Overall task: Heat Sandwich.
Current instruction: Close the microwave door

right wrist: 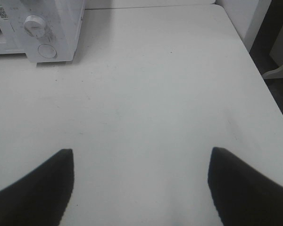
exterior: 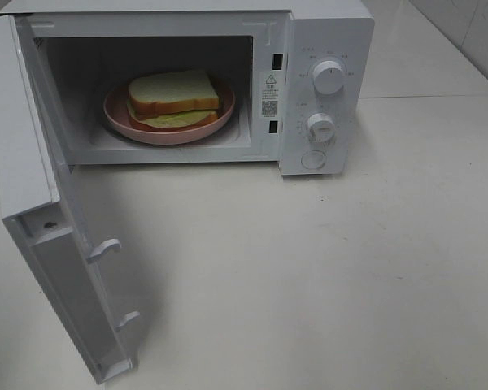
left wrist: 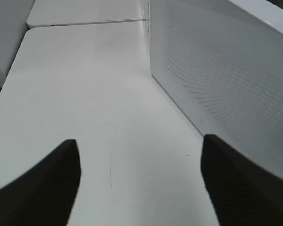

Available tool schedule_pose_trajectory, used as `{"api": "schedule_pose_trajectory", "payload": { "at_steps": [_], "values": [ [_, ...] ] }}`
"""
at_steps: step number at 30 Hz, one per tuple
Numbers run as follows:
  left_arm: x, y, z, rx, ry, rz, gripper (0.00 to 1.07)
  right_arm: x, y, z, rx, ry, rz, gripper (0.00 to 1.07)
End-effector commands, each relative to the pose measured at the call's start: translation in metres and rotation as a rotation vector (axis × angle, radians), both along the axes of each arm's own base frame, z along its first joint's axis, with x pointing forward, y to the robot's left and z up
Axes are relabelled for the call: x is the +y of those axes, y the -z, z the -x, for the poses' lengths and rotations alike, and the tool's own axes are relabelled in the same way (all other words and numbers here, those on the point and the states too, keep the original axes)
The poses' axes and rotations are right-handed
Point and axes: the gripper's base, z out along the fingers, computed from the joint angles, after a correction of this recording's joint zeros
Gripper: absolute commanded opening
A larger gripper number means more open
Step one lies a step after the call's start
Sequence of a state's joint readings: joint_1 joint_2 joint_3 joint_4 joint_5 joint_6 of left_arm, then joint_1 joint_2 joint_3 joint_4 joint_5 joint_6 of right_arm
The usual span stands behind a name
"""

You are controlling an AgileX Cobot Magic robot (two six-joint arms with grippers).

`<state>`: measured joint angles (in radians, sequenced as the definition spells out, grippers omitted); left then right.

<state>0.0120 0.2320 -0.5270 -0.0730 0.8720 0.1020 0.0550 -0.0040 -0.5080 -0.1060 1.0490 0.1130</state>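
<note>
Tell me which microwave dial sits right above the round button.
The lower dial, directly over the button; the other dial sits higher, near the panel's top.

white microwave [exterior: 325, 49], its door [left wrist: 226, 70] grey with a fine dot mesh. sandwich [exterior: 172, 91]: white bread, brown crust, pale green-yellow filling. plate [exterior: 146, 130] pink. table [exterior: 309, 276] plain off-white. left gripper [left wrist: 139, 140] and right gripper [right wrist: 141, 149] black.

Ext high cam: above & in front of microwave [exterior: 260, 49], tilted down, mid range, takes in open door [exterior: 32, 203] + table [exterior: 350, 284]

L wrist cam: low, right behind left gripper [left wrist: 139, 139], facing fwd along table, door's outer face close ahead to one side

R wrist cam: behind right gripper [right wrist: 141, 149], facing fwd, knob panel [right wrist: 37, 28] well ahead

Shared w/ ext: door (L), knob panel (R), table (both)
</note>
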Motion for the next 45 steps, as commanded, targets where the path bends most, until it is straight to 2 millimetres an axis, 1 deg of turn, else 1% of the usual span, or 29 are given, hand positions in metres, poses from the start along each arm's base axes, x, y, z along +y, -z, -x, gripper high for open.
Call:
{"api": "schedule_pose_trajectory", "payload": {
  "at_steps": [1, 2, 3, 4, 5, 7, 8, 9, 10, 13, 14, 15, 17, 20, 21, 23, 25, 27, 30, 32, 33, 36, 39, 40, 42, 43, 45],
  "values": [
    [0.0, -0.005, -0.014, -0.012, -0.001, 0.001, 0.45, 0.0, 0.0, 0.003, -0.034, 0.005, 0.006, 0.75],
    [0.0, -0.005, -0.018, -0.005, -0.002, 0.001, 0.4, 0.0, 0.0, 0.003, -0.034, 0.005, 0.006, 0.75],
    [0.001, -0.006, -0.027, 0.001, -0.004, 0.002, 0.26, 0.0, 0.0, 0.003, -0.034, 0.005, 0.006, 0.75],
    [0.001, -0.006, -0.03, 0.002, -0.005, 0.003, 0.21, 0.0, 0.0, 0.003, -0.034, 0.005, 0.006, 0.75],
    [0.001, -0.006, -0.03, 0.002, -0.005, 0.003, 0.21, 0.0, 0.0, 0.003, -0.034, 0.005, 0.006, 0.75],
    [0.001, -0.006, -0.039, -0.002, -0.008, 0.004, 0.08, 0.0, 0.0, 0.003, -0.034, 0.005, 0.006, 0.75],
    [0.001, -0.007, -0.048, -0.01, -0.011, 0.005, 0.0, 0.0, 0.0, 0.003, -0.034, 0.005, 0.006, 0.75],
    [0.001, -0.007, -0.052, -0.012, -0.013, 0.004, 0.0, 0.0, 0.0, 0.003, -0.034, 0.005, 0.006, 0.75],
    [0.001, -0.007, -0.052, -0.012, -0.013, 0.004, 0.0, 0.0, 0.0, 0.003, -0.034, 0.005, 0.006, 0.75],
    [0.002, -0.005, -0.069, -0.032, -0.019, 0.003, 0.0, 0.0, 0.0, 0.003, -0.034, 0.005, 0.006, 0.75],
    [0.002, -0.005, -0.069, -0.032, -0.019, 0.003, 0.0, 0.0, 0.0, 0.003, -0.034, 0.005, 0.006, 0.75],
    [0.002, -0.002, -0.073, -0.035, -0.02, 0.001, 0.0, 0.0, 0.0, 0.003, -0.034, 0.005, 0.006, 0.75],
    [0.003, 0.007, -0.085, -0.069, -0.026, -0.001, 0.0, 0.0, 0.0, 0.003, -0.034, 0.005, 0.006, 0.75],
    [0.004, 0.014, -0.091, -0.098, -0.033, 0.0, 0.0, 0.0, 0.0, 0.003, -0.034, 0.005, 0.006, 0.75],
    [0.004, 0.022, -0.097, -0.126, -0.04, -0.001, 0.0, 0.0, 0.0, 0.003, -0.034, 0.005, 0.006, 0.75],
    [0.005, 0.03, -0.102, -0.149, -0.046, -0.003, 0.0, 0.0, 0.0, 0.003, -0.034, 0.005, 0.006, 0.75],
    [0.005, 0.033, -0.104, -0.16, -0.049, -0.003, 0.0, 0.0, 0.0, 0.003, -0.034, 0.005, 0.006, 0.75],
    [0.006, 0.042, -0.11, -0.215, -0.059, -0.006, 0.0, 0.0, 0.0, 0.003, -0.034, 0.005, 0.006, 0.75],
    [0.007, 0.048, -0.113, -0.234, -0.064, -0.008, 0.0, 0.0, 0.0, 0.003, -0.034, 0.005, 0.006, 0.75],
    [0.007, 0.055, -0.121, -0.258, -0.069, -0.013, 0.0, 0.0, 0.0, 0.003, -0.034, 0.005, 0.006, 0.75],
    [0.007, 0.055, -0.121, -0.258, -0.069, -0.013, 0.0, 0.0, 0.0, 0.003, -0.034, 0.005, 0.006, 0.75],
    [0.008, 0.063, -0.133, -0.281, -0.077, -0.019, 0.0, 0.0, 0.0, 0.003, -0.034, 0.006, 0.006, 0.75],
    [0.009, 0.068, -0.14, -0.286, -0.08, -0.022, 0.0, 0.0, 0.0, 0.003, -0.034, 0.006, 0.006, 0.75],
    [0.009, 0.073, -0.147, -0.29, -0.075, -0.033, 0.0, 0.0, 0.0, 0.003, -0.034, 0.006, 0.006, 0.75],
    [0.008, 0.077, -0.153, -0.304, -0.059, -0.048, 0.0, 0.0, 0.0, 0.003, -0.034, 0.006, 0.006, 0.75],
    [0.008, 0.077, -0.153, -0.304, -0.059, -0.048, 0.0, 0.0, 0.0, 0.003, -0.034, 0.006, 0.006, 0.75],
    [0.004, 0.083, -0.162, -0.332, -0.013, -0.067, 0.0, 0.0, 0.0, 0.003, -0.034, 0.006, 0.006, 0.75]
  ]
}}
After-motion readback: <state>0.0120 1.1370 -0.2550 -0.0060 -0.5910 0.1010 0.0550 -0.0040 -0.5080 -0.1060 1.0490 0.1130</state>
